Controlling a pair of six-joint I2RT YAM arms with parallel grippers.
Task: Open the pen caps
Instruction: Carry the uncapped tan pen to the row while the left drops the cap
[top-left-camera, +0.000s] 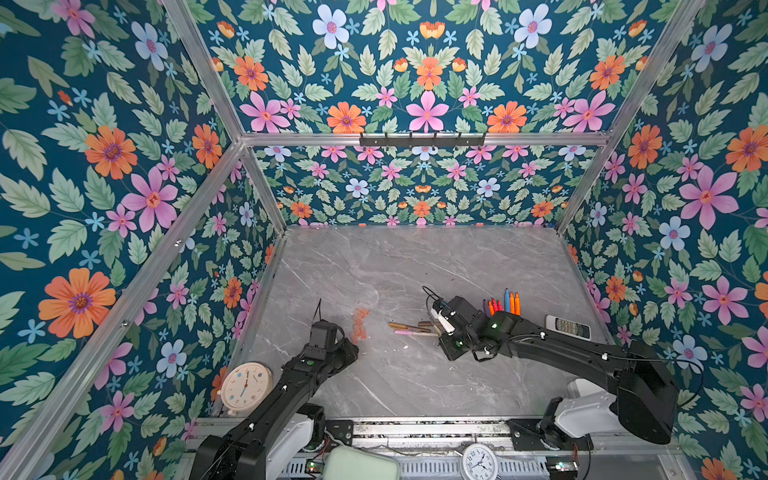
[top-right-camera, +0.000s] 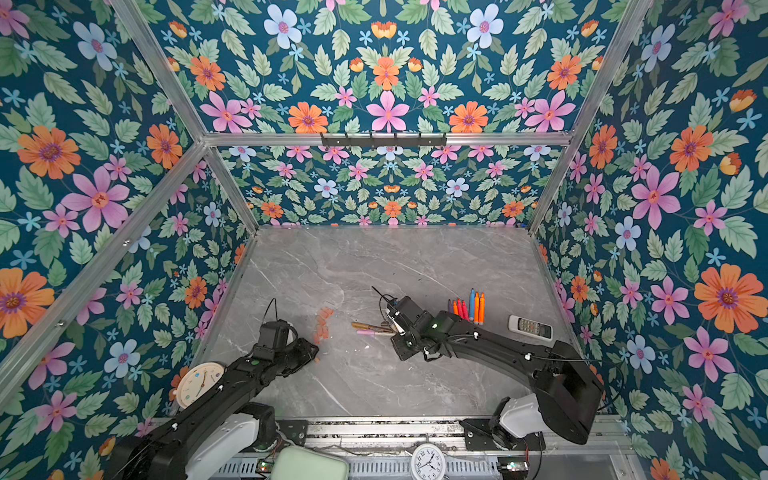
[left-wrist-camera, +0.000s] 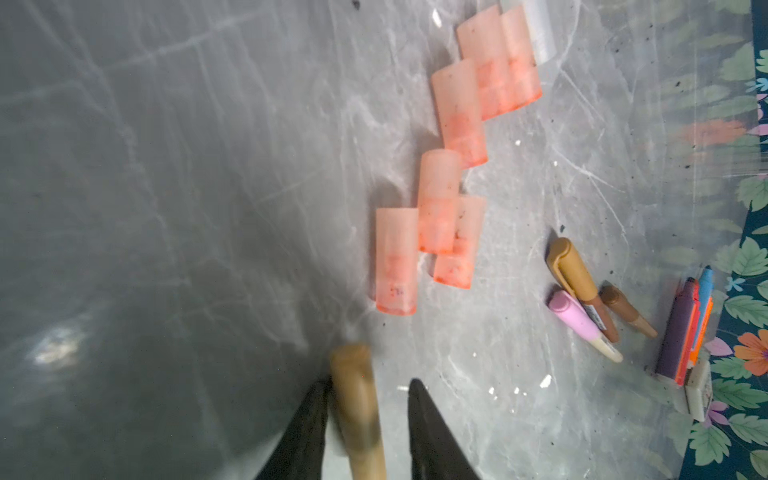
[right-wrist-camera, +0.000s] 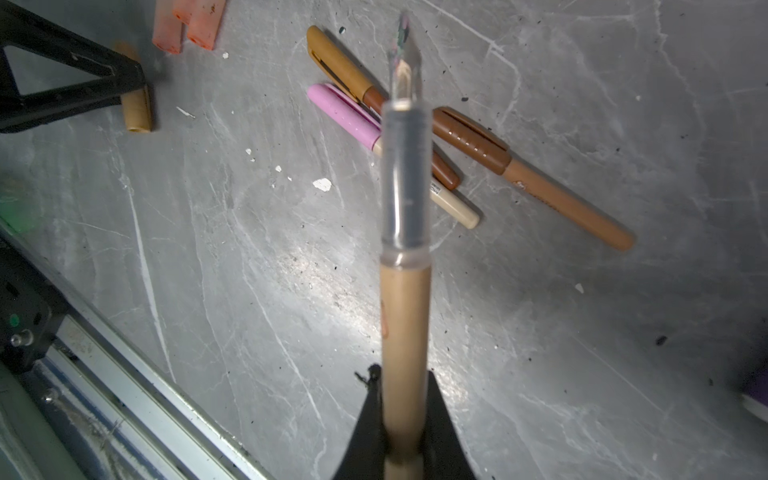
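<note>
the left end effector (left-wrist-camera: 370, 384) stands spread, a tan cap (left-wrist-camera: 353, 374) between its jaws. the right end effector (right-wrist-camera: 404, 376) pinches an uncapped tan pen (right-wrist-camera: 405, 316).

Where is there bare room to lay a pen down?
Bare: the far half of the table, by the back wall, and the near strip between the two arms. Crowded: the middle band, from orange caps through capped pens and coloured pens to the remote.
</note>
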